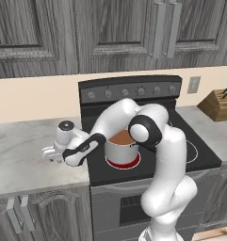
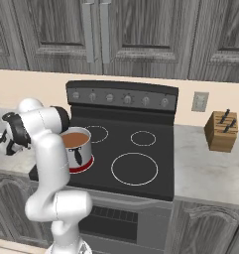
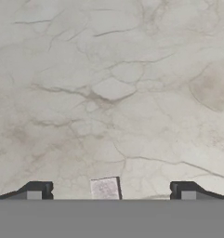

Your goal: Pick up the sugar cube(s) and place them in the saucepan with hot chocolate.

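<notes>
A white robot arm with dark joints bends low to its left, over a pale marble counter (image 1: 20,164) veined with fine grey and brown cracks. Its two-finger gripper (image 3: 111,190) points down at the stone. In the hand view the two small dark fingertips (image 3: 36,190) stand wide apart and released, holding nothing. Between them, on the bare counter, lies a small pale grey sugar cube (image 3: 105,188), square and faintly speckled; its lower edge is cut off at the bottom of that view. Whether the tips touch the stone cannot be told.

In the left base view the hand (image 1: 56,150) sits low over the counter, just left of the stove, and its fingers are hidden under the wrist. In the right base view the hand is mostly hidden behind the arm's own elbow at the left edge.

On the near left burner of a flat black glass stovetop (image 2: 136,149) stands a small cylindrical shiny steel saucepan (image 2: 79,149) holding smooth reddish-brown liquid. It rests on a glowing red ring. The arm hides part of its wall in both base views, and its handle is hard to make out.

A row of round grey knobs (image 2: 126,99) lines the stove's back panel. On the counter to the right stands a slanted wooden knife block (image 2: 221,130) with dark handles. Dark grey wood-grain cabinet doors (image 2: 141,34) hang above.
</notes>
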Controlling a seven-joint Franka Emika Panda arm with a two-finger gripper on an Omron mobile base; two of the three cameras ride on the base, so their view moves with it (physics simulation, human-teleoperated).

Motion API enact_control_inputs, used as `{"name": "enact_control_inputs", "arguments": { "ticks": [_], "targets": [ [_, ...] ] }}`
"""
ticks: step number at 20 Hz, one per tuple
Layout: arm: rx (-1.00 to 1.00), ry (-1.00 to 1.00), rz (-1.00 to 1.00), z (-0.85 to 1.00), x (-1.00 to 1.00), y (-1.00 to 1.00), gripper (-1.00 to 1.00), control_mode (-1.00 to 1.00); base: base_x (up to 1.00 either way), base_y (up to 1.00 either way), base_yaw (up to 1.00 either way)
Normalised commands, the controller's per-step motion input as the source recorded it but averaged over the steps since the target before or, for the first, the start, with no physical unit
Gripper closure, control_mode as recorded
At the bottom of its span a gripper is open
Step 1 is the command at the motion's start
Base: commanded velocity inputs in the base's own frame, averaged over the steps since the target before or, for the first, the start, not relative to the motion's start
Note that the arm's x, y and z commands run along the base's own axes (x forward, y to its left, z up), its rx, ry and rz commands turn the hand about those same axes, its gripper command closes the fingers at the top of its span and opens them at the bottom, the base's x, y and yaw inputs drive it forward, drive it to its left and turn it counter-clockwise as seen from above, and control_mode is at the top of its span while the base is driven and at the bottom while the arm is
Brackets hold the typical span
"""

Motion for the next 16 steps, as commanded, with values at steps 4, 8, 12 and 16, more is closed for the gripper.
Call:
{"name": "enact_control_inputs", "arguments": {
  "ticks": [4,8,12,16],
  "targets": [
    [0.0,0.0,0.0,-0.08,0.0,0.0,-1.0,-1.0,0.0,0.0,0.0],
    [0.0,0.0,0.0,-0.14,0.0,0.0,-1.0,-1.0,0.0,0.0,0.0],
    [0.0,0.0,0.0,-0.22,0.0,0.0,-1.0,-1.0,0.0,0.0,0.0],
    [0.0,0.0,0.0,-0.06,0.0,0.01,-1.0,-1.0,0.0,0.0,0.0]
  ]
}}
